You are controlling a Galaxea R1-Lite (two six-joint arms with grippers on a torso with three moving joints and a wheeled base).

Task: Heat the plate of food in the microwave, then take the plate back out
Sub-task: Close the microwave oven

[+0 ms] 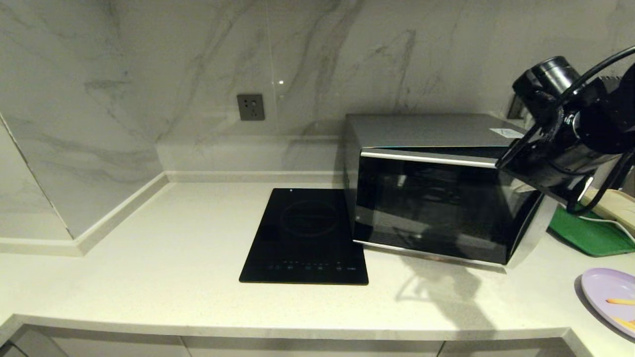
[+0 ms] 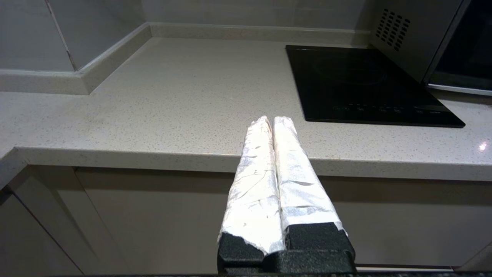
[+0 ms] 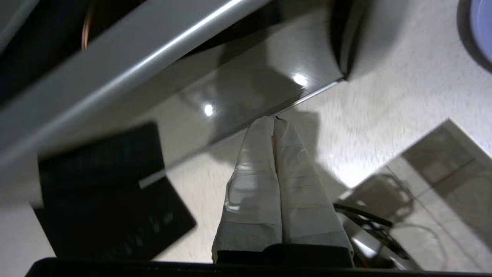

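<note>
The silver microwave stands at the back right of the counter, its dark glass door facing me. A narrow dark gap shows above its top silver bar; I cannot tell whether the door is fully closed. The plate of food, pale lavender with orange-yellow sticks, lies at the counter's right front, partly cut off. My right arm hangs over the microwave's right end and hides the button panel. In its wrist view my right gripper is shut and empty, its tips close to the lower edge of the microwave door. The plate shows at a corner. My left gripper is shut and empty, parked before the counter's front edge.
A flat black induction cooktop lies left of the microwave. A green tray and a cream box sit to the right, behind the plate. A wall socket is on the marble backsplash. Bare counter stretches left of the cooktop.
</note>
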